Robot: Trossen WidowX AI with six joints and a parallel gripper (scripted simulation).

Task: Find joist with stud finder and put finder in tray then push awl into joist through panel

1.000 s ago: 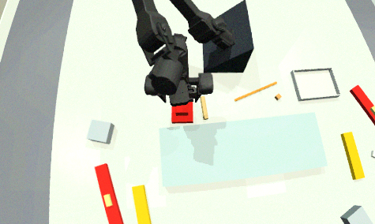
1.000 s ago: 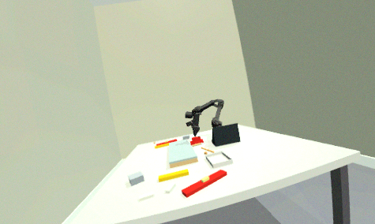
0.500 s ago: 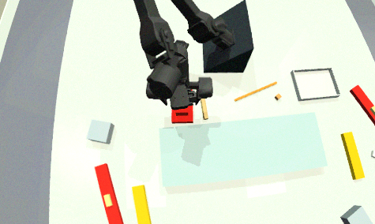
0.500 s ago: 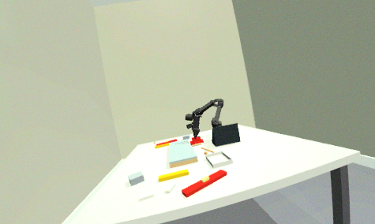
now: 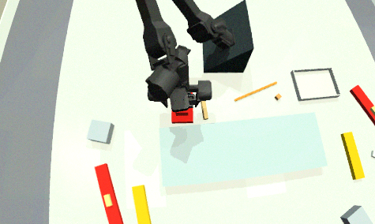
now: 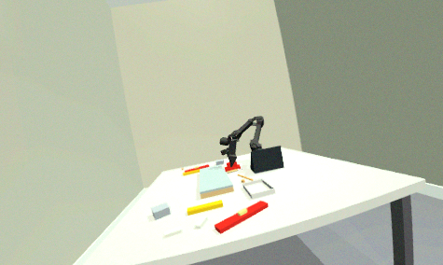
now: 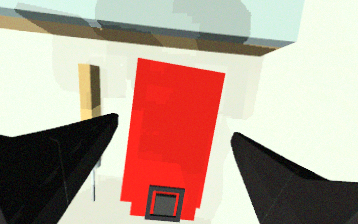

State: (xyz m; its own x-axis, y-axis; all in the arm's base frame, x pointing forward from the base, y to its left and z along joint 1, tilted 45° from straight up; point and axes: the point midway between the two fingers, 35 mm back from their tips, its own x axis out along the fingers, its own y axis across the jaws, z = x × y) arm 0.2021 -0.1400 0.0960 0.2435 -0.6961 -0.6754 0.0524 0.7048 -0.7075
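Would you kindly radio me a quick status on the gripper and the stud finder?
Gripper open, empty. Red stud finder between fingers, ungripped. Awl close beside one finger.
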